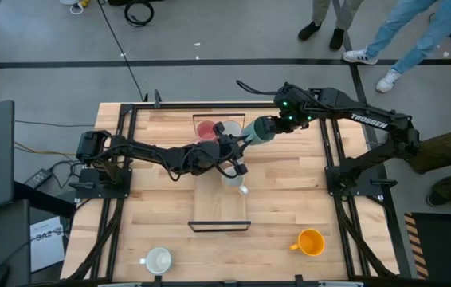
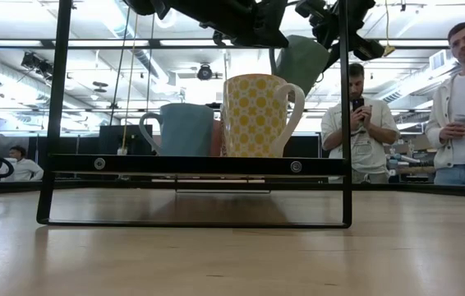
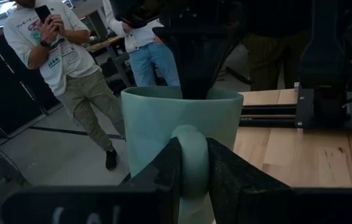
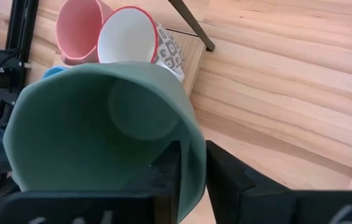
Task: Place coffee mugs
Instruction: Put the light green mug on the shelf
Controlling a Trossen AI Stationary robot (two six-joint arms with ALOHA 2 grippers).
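The teal green mug (image 1: 259,131) hangs in the air between both grippers, above the far part of a black-framed tray (image 1: 219,226). My left gripper (image 3: 193,152) is shut on its handle and my right gripper (image 4: 191,158) is shut on its rim. On the tray stand a pink mug (image 4: 79,28), a white mug with a red rim (image 4: 129,34), a blue mug (image 2: 181,127) and a yellow-patterned mug (image 2: 257,115). An orange mug (image 1: 311,241) and a white mug (image 1: 158,259) sit on the table near its near edge. My left gripper pinches the teal mug's handle (image 3: 191,140) between its two fingers, coming level from the table's left. The mug is lifted clear of the tray. My right gripper holds the same mug's rim (image 4: 191,134), one finger inside and one outside, coming from the right; the mug is tilted.
The tray's black frame (image 2: 200,164) and upright bars (image 2: 345,107) ring the standing mugs. Bare wood lies on the table's right half (image 1: 289,199). Several people stand beyond the far edge, one of them (image 2: 364,123) holding a phone.
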